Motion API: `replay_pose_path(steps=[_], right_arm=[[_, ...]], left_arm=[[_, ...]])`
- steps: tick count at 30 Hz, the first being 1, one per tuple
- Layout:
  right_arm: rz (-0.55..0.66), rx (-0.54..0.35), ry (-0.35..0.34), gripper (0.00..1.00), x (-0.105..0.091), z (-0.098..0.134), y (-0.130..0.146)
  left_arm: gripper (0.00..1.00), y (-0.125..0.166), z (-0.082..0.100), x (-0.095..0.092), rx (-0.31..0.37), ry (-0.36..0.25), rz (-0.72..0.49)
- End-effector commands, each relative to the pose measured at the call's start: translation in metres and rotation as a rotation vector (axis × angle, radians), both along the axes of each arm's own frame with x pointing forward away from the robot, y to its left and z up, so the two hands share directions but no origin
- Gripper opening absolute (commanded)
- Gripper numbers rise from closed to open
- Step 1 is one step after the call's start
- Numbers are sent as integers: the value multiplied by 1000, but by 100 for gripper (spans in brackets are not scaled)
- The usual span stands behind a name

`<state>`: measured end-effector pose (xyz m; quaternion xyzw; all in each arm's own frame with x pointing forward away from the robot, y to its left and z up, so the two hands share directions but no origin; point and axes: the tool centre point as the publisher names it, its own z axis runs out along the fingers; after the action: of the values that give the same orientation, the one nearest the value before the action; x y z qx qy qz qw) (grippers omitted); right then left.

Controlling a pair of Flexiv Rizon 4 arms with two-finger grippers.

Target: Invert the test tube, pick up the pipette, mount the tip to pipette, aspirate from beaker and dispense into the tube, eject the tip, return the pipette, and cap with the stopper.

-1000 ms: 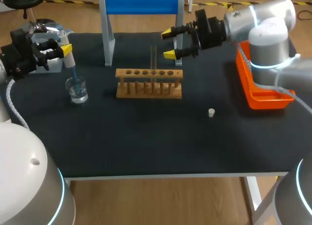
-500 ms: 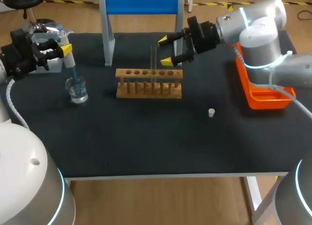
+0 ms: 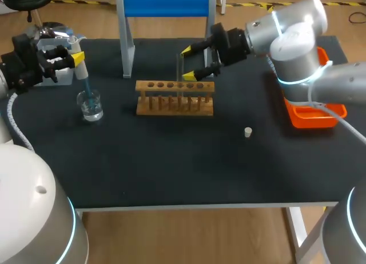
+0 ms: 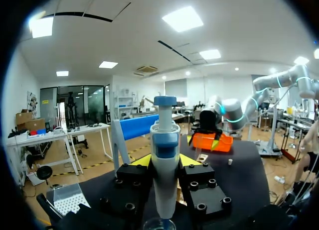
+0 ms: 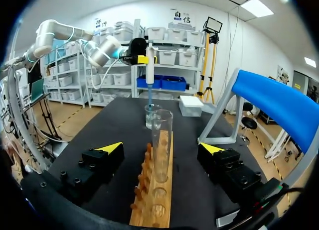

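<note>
My left end effector (image 3: 77, 58) grips the pipette (image 4: 164, 160), tip mounted & dipped in the beaker (image 3: 90, 107): aspirating now, I think. Right end effector (image 3: 188, 63) stands open around the test tube (image 5: 162, 135), upright in the rack (image 3: 140, 86). Left to do: dispense, eject, return pipette, fit stopper (image 3: 247, 132), which lies on the table (image 3: 171, 167).

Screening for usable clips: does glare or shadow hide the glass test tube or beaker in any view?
Head view: even light, no glare; the test tube is faint against the dark table, the beaker plain. Right wrist view: both show clearly, with highlights on the glass. Left wrist view: only the beaker's rim shows, under the pipette.
</note>
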<state>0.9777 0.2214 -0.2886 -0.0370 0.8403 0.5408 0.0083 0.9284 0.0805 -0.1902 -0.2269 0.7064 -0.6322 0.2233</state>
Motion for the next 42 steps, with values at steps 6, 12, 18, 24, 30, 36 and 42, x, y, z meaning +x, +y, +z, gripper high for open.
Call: replay_pose_path(steps=[6,12,18,24,30,36,42], right_arm=[[-29,-50,-36,100,-8,0,12],[-34,-53,-47,100,-9,4,16],[-34,-79,-58,100,-9,6,17],[-26,-102,-63,100,-11,3,21],[-31,-118,-64,100,-9,-1,21],[-38,-128,-69,100,-8,-4,20],[-38,-128,-69,100,-8,-4,20]], left_arm=[[0,-1,1,0,1,1,3],[0,-1,1,0,1,1,3],[0,-1,1,0,1,1,3],[0,-1,1,0,1,1,3],[0,-1,1,0,1,1,3],[0,-1,1,0,1,1,3],[0,-1,1,0,1,1,3]])
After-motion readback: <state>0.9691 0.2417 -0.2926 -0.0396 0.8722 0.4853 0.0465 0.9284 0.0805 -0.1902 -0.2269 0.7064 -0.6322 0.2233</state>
